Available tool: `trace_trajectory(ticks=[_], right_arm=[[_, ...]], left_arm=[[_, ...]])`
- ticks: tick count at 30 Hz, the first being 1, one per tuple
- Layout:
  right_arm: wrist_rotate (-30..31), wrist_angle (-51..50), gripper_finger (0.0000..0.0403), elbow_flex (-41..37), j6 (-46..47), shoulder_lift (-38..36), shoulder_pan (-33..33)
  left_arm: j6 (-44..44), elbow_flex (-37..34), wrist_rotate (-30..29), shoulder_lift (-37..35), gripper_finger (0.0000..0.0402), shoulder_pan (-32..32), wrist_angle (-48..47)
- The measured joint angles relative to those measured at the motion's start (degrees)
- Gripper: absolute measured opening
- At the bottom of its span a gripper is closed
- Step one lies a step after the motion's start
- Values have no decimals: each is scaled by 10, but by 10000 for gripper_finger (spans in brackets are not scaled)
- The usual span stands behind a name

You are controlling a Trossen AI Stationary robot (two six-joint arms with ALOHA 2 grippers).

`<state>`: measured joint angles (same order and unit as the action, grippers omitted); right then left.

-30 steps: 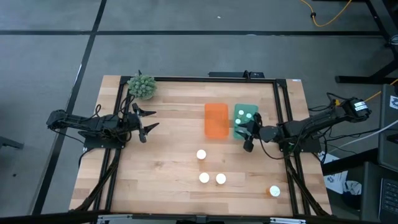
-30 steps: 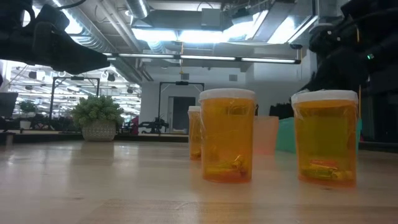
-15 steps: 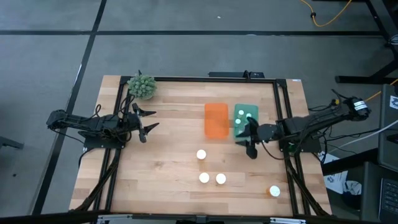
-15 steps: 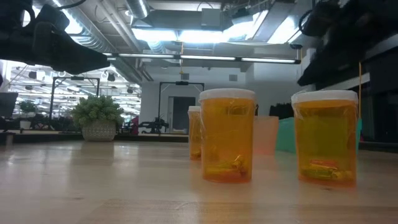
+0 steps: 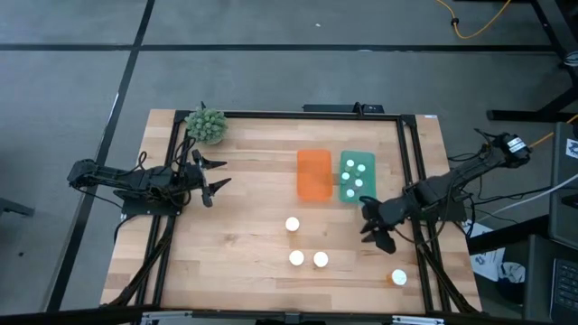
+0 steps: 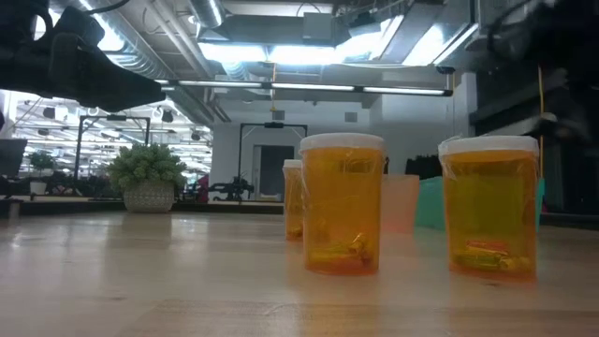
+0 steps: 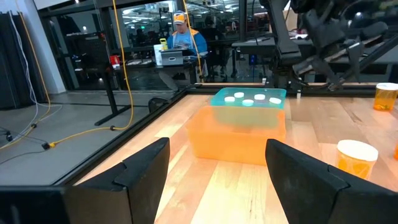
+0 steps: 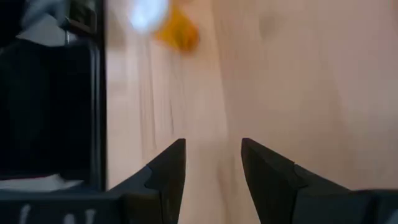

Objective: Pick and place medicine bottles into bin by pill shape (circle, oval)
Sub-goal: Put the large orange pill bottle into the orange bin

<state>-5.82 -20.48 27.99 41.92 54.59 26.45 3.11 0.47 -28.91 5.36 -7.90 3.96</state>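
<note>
Three white-capped medicine bottles stand on the table's near middle; in the low view they are orange-tinted. A fourth bottle stands at the near right and shows blurred in the right wrist view. Several more bottles stand in the green bin, beside the orange bin. My right gripper is open and empty near the green bin's near end, above bare table. My left gripper is open and empty at the left.
A small potted plant stands at the far left corner. A black frame runs around the tabletop. The left wrist view shows both bins ahead and bottles on the wood.
My right gripper has moved from over the green bin toward the table's near edge and a little to the right, turning to point toward the near side. It stays open. More bottle caps in the green bin now show uncovered.
</note>
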Motion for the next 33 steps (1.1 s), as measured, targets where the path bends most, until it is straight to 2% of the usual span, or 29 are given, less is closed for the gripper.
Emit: trace_trajectory(ticks=[5, 8, 12, 19, 23, 29, 33], right_arm=[[-55, -115, 157, 0, 161, 0, 11], [-95, -166, 157, 0, 216, 0, 15], [-133, -214, 157, 12, 238, 0, 16], [-113, -369, 157, 95, 219, 0, 18], [-121, -371, 157, 135, 230, 0, 42], [-122, -345, 157, 170, 357, 8, 118], [-112, -266, 157, 169, 426, 33, 176]], left_arm=[[0, 0, 0, 0, 257, 0, 0], [0, 0, 0, 0, 257, 0, 0], [0, 0, 0, 0, 257, 0, 0], [0, 0, 0, 0, 257, 0, 0], [0, 0, 0, 0, 257, 0, 0], [5, 0, 0, 0, 257, 0, 0], [5, 0, 0, 0, 257, 0, 0]])
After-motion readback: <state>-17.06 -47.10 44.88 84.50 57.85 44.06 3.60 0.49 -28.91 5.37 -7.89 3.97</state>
